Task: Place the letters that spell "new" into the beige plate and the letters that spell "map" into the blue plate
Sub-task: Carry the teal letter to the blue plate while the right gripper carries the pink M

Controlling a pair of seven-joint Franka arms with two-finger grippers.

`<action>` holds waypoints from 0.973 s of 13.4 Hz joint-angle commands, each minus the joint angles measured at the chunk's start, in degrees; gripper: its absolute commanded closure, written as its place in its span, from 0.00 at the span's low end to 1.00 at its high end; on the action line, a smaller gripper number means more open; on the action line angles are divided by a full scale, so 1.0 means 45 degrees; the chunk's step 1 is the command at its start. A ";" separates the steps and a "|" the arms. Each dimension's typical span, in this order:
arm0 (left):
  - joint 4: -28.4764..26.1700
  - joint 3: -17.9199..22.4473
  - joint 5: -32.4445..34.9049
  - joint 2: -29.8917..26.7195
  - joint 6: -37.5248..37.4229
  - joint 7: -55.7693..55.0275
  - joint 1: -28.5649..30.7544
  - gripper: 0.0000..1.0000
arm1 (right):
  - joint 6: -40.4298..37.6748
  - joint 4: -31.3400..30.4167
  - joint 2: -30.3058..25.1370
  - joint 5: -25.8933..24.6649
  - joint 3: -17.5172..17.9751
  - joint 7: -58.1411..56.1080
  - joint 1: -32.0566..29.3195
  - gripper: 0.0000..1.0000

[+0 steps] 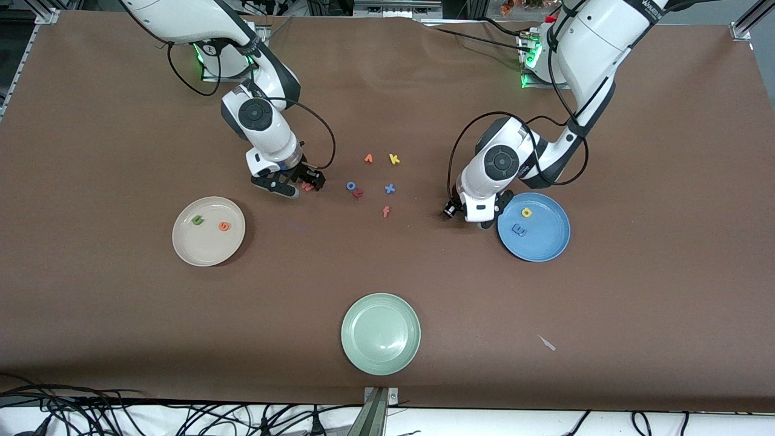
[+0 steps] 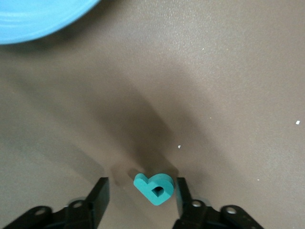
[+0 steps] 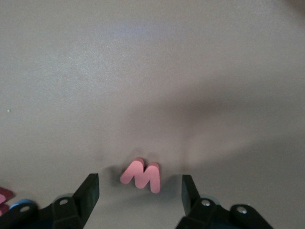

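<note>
The beige plate [image 1: 209, 248] holds a green n [image 1: 197, 220] and an orange e [image 1: 224, 226]. On the blue plate [image 1: 545, 242] lie a yellow p [image 1: 526, 212] and a blue m [image 1: 519, 229]. My right gripper [image 1: 296, 183] [image 3: 139, 183] is low over the table and open, with the pink w [image 1: 308, 186] [image 3: 142, 175] lying flat between its fingers, untouched. My left gripper [image 1: 481, 219] [image 2: 141, 188] is down beside the blue plate [image 2: 33, 16], open around the teal a [image 2: 155, 187], which lies on the table close to one finger. In the front view the a is hidden under the gripper.
Loose letters lie mid-table between the arms: orange v [image 1: 369, 158], yellow k [image 1: 394, 159], blue o [image 1: 350, 186], red z [image 1: 358, 193], blue x [image 1: 390, 189], orange f [image 1: 385, 211]. A pale green plate [image 1: 380, 333] sits nearest the front camera. A small scrap [image 1: 547, 343] lies beside it.
</note>
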 commanded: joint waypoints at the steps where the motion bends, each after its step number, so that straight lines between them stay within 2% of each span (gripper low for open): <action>1: 0.0237 0.0010 0.0586 0.0260 0.0068 -0.0374 -0.0078 0.40 | 0.0634 -0.0158 0.0195 -0.0022 0.0025 0.0157 0.0037 0.23; 3: 0.0237 0.0010 0.0821 0.0299 0.0068 -0.0374 -0.0078 0.43 | 0.0654 -0.0139 0.0273 -0.0061 0.0025 0.0157 0.0037 0.23; 6: 0.0276 -0.0010 0.0822 0.0338 0.0068 -0.0374 -0.0078 0.43 | 0.1043 -0.0100 0.0566 -0.0237 0.0006 0.0138 0.0037 0.25; 7: 0.0277 -0.0010 0.0822 0.0338 0.0068 -0.0374 -0.0078 0.44 | 0.1064 -0.0100 0.0625 -0.0257 -0.0014 0.0138 0.0037 0.29; 10: 0.0277 0.0009 0.0899 0.0338 0.0068 -0.0374 -0.0078 0.63 | 0.1064 -0.0100 0.0625 -0.0276 -0.0014 0.0079 0.0037 0.46; 13: 0.0257 -0.0010 0.1173 0.0338 0.0049 -0.0374 -0.0059 0.68 | 0.1064 -0.0100 0.0645 -0.0335 -0.0053 0.0040 0.0037 0.65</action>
